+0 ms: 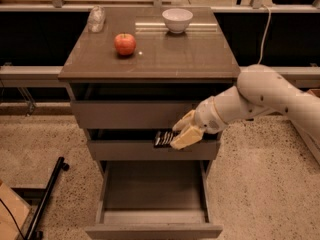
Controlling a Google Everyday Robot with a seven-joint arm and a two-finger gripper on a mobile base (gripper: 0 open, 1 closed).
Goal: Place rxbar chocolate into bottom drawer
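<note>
Claw (176, 136) sits in front of the cabinet's middle drawer (125, 150), arm (260, 96) reaching in from the right, fingers clamped on the rxbar chocolate (163, 138). Bar is held approx level, sticking out left of the claw, at the middle drawer's top edge & directly above the bottom drawer (152, 230), which is pulled out toward the camera. Bar not in that drawer yet. On the worktop (190, 59): red apple (125, 44) left of centre, white bowl (177, 20) at the back, clear bottle-like item (96, 19) in back-left corner
</note>
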